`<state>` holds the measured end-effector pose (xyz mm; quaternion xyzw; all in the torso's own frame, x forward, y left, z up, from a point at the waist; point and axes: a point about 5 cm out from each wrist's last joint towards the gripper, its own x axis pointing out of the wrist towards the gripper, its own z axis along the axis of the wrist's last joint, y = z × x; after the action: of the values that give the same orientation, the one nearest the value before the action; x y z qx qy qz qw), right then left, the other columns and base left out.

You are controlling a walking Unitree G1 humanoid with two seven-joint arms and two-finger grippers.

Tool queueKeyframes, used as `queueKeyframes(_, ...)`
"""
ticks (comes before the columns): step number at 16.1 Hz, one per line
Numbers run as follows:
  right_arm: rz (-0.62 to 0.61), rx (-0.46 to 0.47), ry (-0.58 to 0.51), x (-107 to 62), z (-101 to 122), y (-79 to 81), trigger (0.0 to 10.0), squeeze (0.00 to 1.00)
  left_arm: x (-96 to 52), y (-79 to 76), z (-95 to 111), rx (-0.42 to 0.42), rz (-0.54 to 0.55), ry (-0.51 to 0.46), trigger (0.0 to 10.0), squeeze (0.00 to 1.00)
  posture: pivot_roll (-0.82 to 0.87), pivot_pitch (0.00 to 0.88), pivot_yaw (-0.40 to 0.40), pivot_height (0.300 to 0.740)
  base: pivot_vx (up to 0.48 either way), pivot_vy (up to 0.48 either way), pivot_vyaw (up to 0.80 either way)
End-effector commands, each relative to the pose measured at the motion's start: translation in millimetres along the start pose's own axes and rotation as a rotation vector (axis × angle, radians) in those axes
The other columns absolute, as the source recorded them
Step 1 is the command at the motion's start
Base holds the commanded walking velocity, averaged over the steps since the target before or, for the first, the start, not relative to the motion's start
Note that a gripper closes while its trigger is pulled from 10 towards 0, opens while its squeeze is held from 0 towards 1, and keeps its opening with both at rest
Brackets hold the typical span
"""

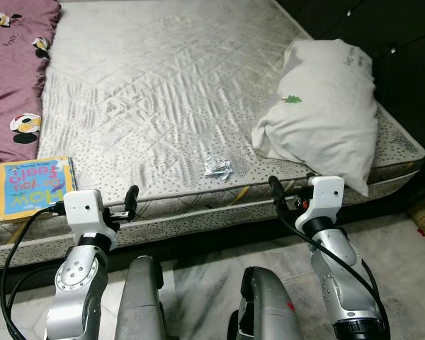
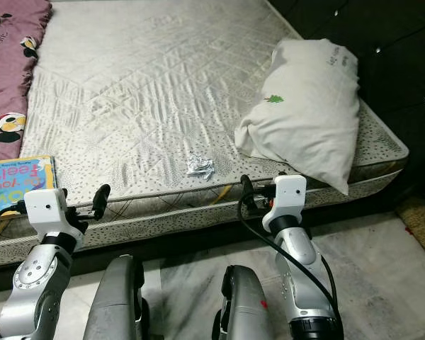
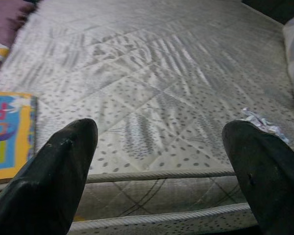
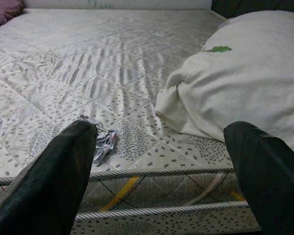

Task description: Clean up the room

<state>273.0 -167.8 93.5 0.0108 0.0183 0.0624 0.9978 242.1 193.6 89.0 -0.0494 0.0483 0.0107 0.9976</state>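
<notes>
Both pincers, left (image 3: 159,161) and right (image 4: 159,166), hung spread before the bare quilted mattress (image 1: 163,85), crumpled silver foil wrapper (image 1: 217,167) at twelve o'clock.

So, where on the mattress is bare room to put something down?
The widest bare patch is the mattress middle, between the purple blanket and the pillow. The near edge is busier: a book at left, a crumpled wrapper by the pillow.

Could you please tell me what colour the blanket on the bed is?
The blanket is mauve-pink with cartoon prints; left eye view shows it best.
</notes>
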Motion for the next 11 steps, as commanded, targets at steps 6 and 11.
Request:
queueKeyframes(6, 0.024, -0.019, -0.011, 4.5, 3.3, -0.3, 10.0, 0.00, 0.4, -7.4, -0.5, -0.016, -0.041, 0.005, 10.0, 0.00, 0.00, 0.129, -0.058, 0.613, 0.224, 0.000, 0.00)
queueKeyframes(11, 0.044, -0.015, -0.012, 5.8, 3.9, 2.4, 10.0, 0.00, 1.4, -8.8, -1.9, -0.021, -0.052, 0.014, 10.0, 0.00, 0.00, 0.141, -0.060, 0.613, 0.280, 0.000, 0.00)
